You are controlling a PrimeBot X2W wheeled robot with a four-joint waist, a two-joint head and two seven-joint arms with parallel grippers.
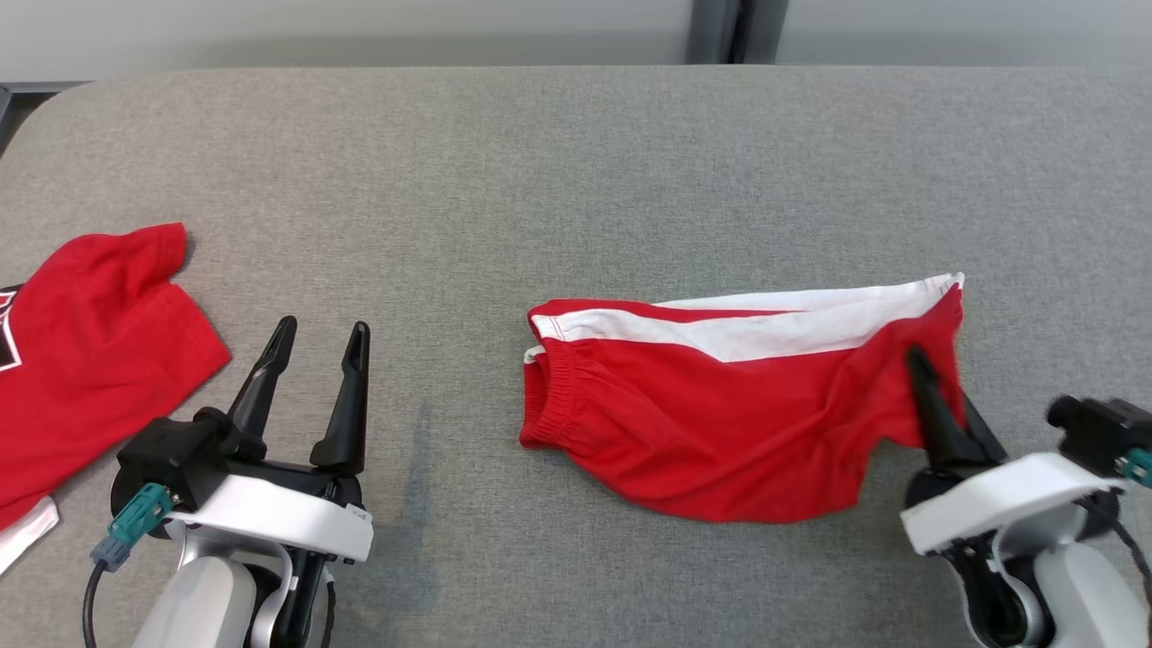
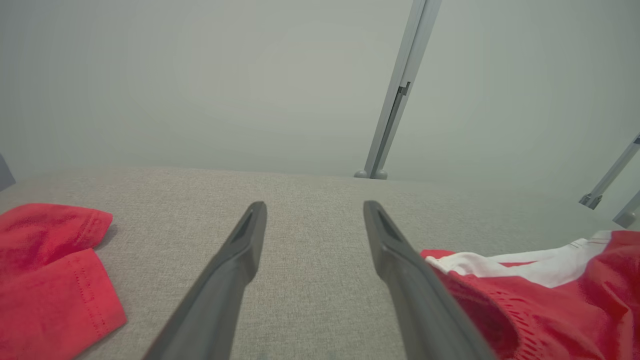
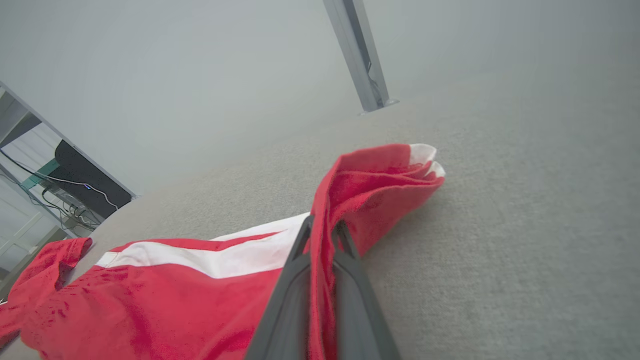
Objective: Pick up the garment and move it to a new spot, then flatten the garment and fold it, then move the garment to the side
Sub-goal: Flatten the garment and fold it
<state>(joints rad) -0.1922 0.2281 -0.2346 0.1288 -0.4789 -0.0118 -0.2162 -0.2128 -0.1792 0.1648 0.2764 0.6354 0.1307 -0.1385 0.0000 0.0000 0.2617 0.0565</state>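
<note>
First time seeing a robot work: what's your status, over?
Right gripper shut on red shorts, at their right end. Left gripper open, empty. Red shirt far left, apart from shorts.

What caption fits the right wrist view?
Right hand shut on one end of red-and-white fabric shorts on grey fabric-covered table.
</note>
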